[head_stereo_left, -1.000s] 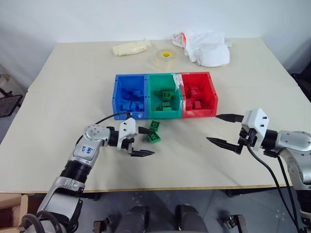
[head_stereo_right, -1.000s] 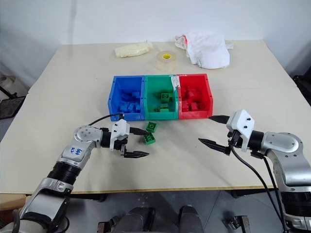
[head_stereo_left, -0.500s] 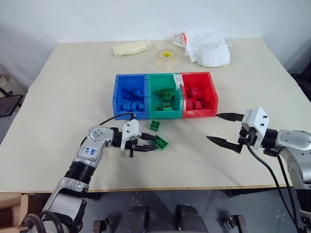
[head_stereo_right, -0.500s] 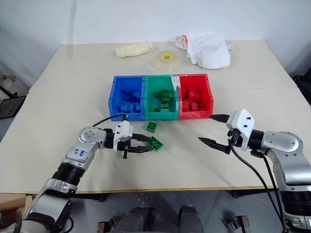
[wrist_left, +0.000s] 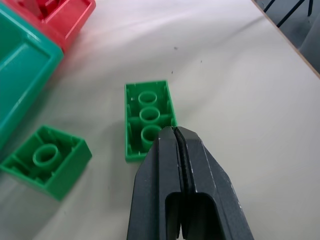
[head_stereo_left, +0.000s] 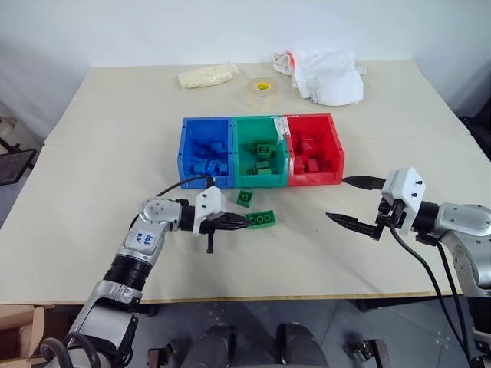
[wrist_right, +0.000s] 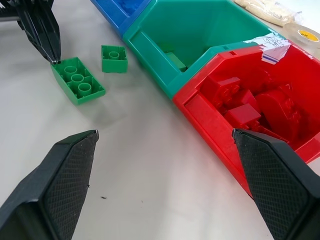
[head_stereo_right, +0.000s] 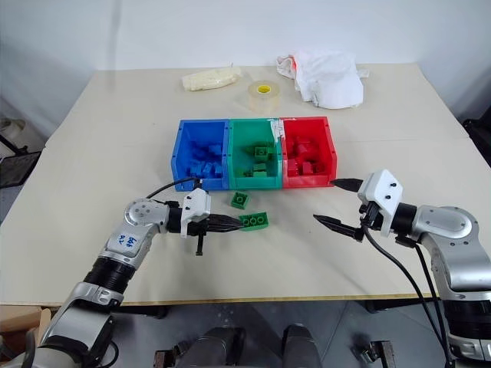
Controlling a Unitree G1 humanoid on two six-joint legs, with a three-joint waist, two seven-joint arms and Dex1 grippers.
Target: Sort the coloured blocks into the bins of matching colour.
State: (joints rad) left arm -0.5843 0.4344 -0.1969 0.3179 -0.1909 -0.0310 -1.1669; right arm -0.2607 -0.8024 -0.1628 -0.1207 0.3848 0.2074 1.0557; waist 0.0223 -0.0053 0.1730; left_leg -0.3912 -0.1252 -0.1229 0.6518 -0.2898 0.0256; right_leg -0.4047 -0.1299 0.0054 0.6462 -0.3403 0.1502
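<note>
Upside-down long green brick [head_stereo_left: 261, 219], lengthwise along bins [head_stereo_left: 261, 178].

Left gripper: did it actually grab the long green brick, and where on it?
No. The left gripper is shut on nothing; its tips lie against one short end of the long green brick, which lies hollow side up on the table.

A wide rectangular table with a pale beige matte top [head_stereo_left: 115, 153] takes up most of the scene, a thin seam running across its left part. Behind it rises a plain white wall [head_stereo_left: 153, 31], evenly lit, with soft light falling across the tabletop and no hard shadows. Below the table's front edge lies a grey speckled floor [head_stereo_right: 253, 318]. At the far left, beside the table, stands a dark metal-framed piece of furniture [head_stereo_left: 11, 165], partly cut off.
</note>
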